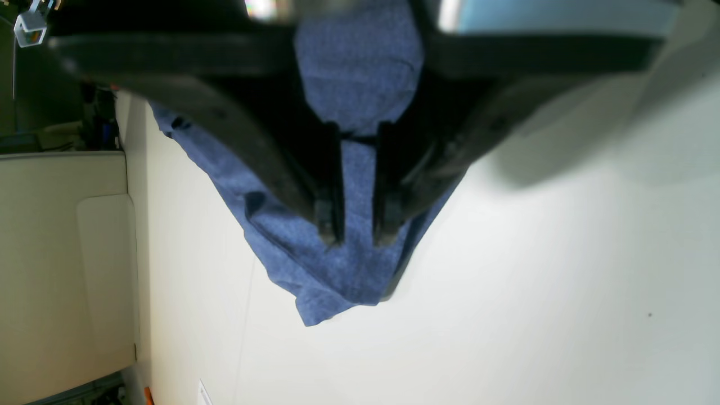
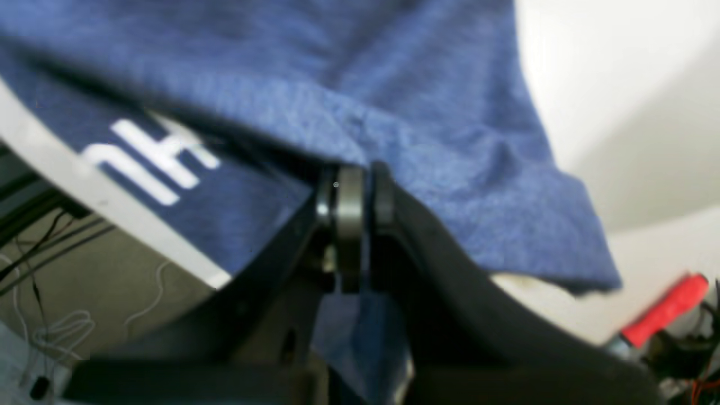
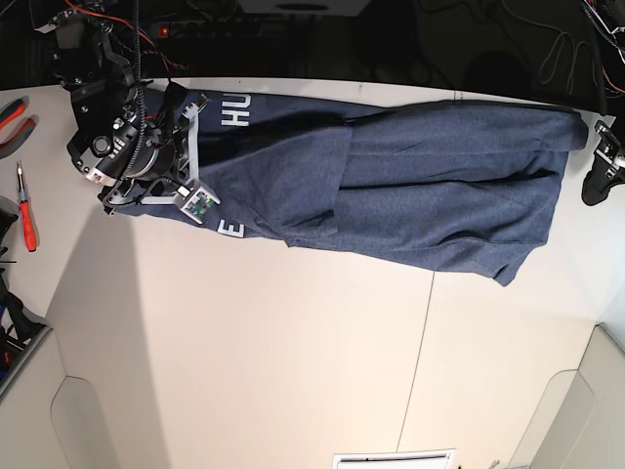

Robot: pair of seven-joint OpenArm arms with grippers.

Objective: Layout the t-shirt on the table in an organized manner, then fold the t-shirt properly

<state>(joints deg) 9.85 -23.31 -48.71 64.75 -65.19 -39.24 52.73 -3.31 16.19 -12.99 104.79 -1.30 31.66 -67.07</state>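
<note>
The t-shirt (image 3: 410, 186) is stretched out along the far side of the desk (image 3: 293, 371), but it is still bunched and doubled over. The right gripper (image 2: 360, 188) fingers are clamped on its left end. The left gripper (image 1: 358, 225) fingers are parted and empty near the right end. No folding is done yet.

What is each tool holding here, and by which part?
Only the right tool grips the t-shirt: it pinches an edge by the white lettering; the left tool holds nothing.
</note>
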